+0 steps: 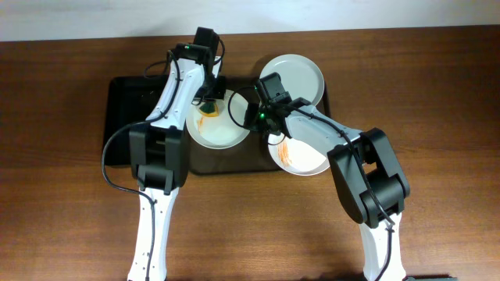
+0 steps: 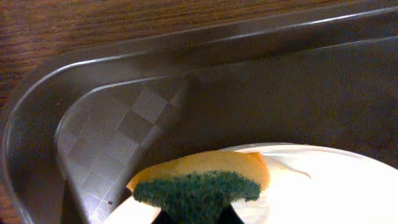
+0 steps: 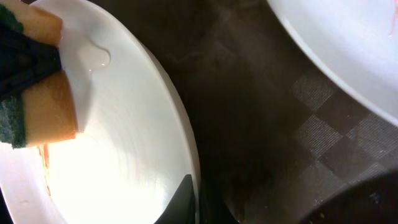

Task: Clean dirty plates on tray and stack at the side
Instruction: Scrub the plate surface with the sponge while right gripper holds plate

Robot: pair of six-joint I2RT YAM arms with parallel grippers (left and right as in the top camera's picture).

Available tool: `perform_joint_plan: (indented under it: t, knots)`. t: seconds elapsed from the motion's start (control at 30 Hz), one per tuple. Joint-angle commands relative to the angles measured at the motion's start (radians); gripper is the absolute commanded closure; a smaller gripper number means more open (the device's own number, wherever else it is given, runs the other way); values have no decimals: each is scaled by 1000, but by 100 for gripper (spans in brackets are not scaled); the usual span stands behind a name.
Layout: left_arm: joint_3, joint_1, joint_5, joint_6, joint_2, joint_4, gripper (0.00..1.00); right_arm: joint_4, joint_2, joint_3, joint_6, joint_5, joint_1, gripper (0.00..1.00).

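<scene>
Three white plates lie on the dark brown tray [image 1: 328, 97]. The left plate [image 1: 223, 133] has an orange smear near its left edge. My left gripper [image 1: 208, 99] is shut on a green and yellow sponge [image 2: 198, 190] pressed on that plate's far edge [image 2: 323, 186]. My right gripper [image 1: 255, 117] is shut on the same plate's right rim [image 3: 189, 155], one finger on its inside [image 3: 185, 198]. The sponge also shows in the right wrist view [image 3: 37, 93]. A clean plate [image 1: 295, 76] sits at the back right. A plate with orange smears [image 1: 301, 158] sits at the front right.
A smaller black tray [image 1: 125, 101] lies to the left of the brown tray, under my left arm. The brown tray's rounded corner and raised rim [image 2: 37, 99] lie just beyond the sponge. Wooden table [image 1: 437, 94] surrounds both trays.
</scene>
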Motion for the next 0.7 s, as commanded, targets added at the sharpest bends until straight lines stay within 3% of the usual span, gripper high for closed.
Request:
perform_joint_plan:
  t: [0.0, 0.67]
  knots:
    - [-70, -9, -75, -44, 154, -32, 99, -3, 20, 5, 5, -47, -17, 96]
    - [-85, -10, -75, -77, -34, -204, 99, -7, 29, 4, -1, -93, -46, 96]
